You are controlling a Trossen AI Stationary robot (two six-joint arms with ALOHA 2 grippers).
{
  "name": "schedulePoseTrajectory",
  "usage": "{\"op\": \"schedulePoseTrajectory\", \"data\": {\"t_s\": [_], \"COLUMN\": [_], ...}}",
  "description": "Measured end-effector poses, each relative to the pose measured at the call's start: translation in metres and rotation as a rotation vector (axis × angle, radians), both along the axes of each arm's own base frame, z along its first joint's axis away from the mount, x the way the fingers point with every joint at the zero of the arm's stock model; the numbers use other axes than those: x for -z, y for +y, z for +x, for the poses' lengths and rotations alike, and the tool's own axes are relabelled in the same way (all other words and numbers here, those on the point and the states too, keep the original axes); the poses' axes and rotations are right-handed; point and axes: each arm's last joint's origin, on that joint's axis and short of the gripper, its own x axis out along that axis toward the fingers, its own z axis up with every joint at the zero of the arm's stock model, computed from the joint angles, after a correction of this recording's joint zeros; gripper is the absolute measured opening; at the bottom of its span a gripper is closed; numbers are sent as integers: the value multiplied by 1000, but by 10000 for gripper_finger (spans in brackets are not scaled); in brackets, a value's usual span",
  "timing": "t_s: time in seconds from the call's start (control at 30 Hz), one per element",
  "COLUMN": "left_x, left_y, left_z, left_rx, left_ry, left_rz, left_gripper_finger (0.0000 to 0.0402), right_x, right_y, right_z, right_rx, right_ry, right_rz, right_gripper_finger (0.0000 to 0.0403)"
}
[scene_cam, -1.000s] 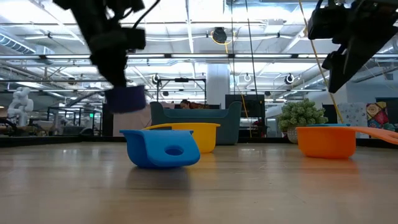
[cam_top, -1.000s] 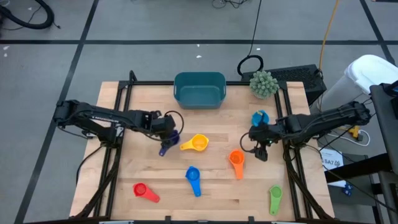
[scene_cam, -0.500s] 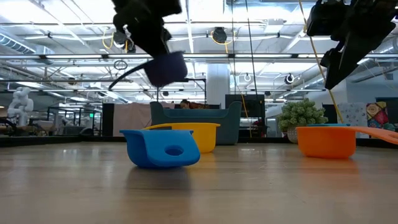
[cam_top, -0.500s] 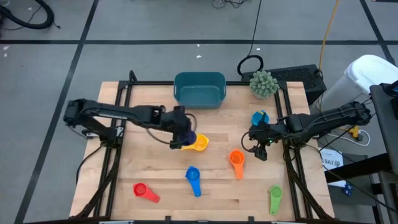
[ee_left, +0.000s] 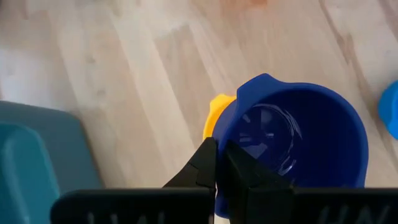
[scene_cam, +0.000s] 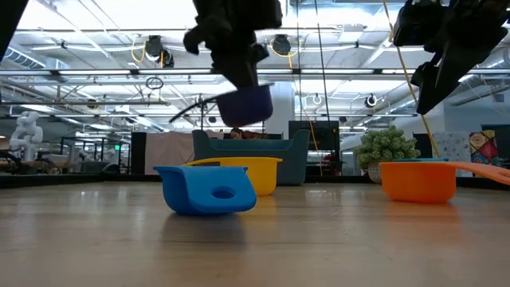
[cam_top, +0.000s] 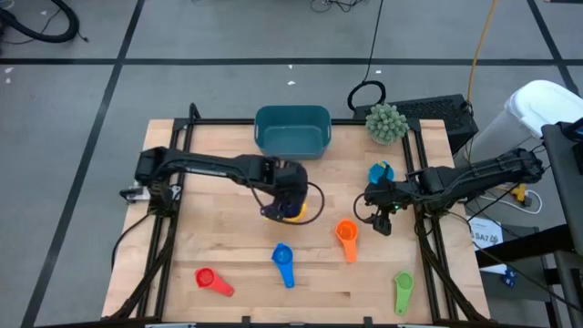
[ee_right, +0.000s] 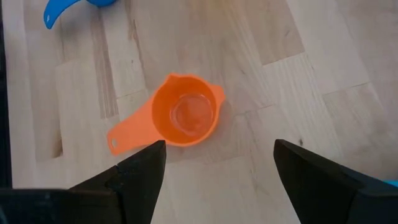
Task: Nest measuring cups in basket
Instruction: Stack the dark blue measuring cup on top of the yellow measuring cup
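1. Above the yellow cup [cam_top: 293,211] at mid-table, I have the left gripper [ee_left: 217,171] clamped on the dark blue cup [ee_left: 292,140], carried level.
2. Nesting step, I judge: next, lower it squarely into yellow; the basket [cam_top: 291,130] waits beyond.
3. The right gripper [ee_right: 214,163] hangs spread wide above the orange cup [ee_right: 185,118].
4. The yellow cup is mostly hidden.

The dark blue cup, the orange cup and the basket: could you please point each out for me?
dark blue cup [ee_left: 292,140], left wrist view, inside of its bowl.
orange cup [ee_right: 186,118], right wrist view, floor of its bowl.
basket [cam_top: 291,116], high view, far rim.
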Motion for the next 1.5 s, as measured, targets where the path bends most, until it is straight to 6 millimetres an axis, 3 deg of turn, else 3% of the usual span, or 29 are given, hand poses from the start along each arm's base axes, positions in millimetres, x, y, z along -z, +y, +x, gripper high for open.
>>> {"op": "schedulePoseTrajectory", "data": {"t_s": [0.17,0.73,1.13,1.5], "left_x": [19,16,42,42], "left_y": [6,16,16,15], "left_z": [5,8,14,14], "left_rx": [-15,-163,-187,-187], "left_ry": [71,23,109,113], "left_rz": [-3,-56,-65,-66], "left_gripper_finger": [7,7,11,23], "right_x": [0,0,0,0], "right_y": [2,2,2,2], "right_z": [0,0,0,0], "right_rx": [-22,-25,-26,-26], "right_ry": [-2,-2,-5,-4], "right_rz": [-5,-7,-7,-7], "right_gripper_finger": [288,288,288,288]}}
